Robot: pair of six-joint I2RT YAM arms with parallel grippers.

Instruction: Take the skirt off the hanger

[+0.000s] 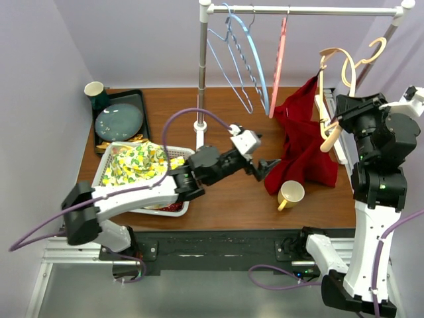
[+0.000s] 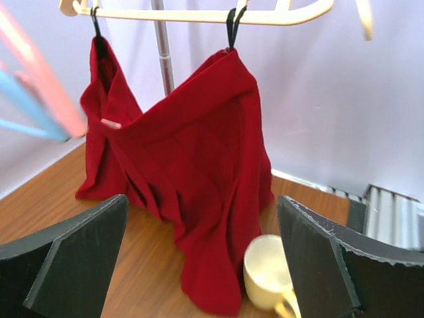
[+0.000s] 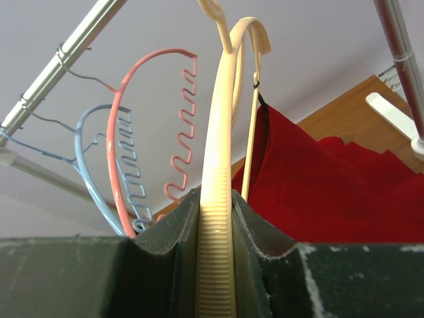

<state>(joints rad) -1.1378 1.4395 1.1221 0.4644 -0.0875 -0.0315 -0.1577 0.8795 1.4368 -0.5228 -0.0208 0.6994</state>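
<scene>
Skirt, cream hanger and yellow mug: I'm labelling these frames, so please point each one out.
skirt [image 2: 192,159]: left wrist view, middle of the red front fabric.
cream hanger [image 3: 216,252]: right wrist view, ribbed part of its bar.
yellow mug [image 1: 291,193]: top external view, inside of its mouth.

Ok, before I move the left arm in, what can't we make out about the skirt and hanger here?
- Left wrist: the hook of the hanger is cut off by the top edge, the mug by the bottom edge.
- Right wrist: the right fingers hide the lower part of the hanger and the bottom of the skirt.
- Top: the loops on the skirt are too small to make out, and the right arm covers part of the hanger.
</scene>
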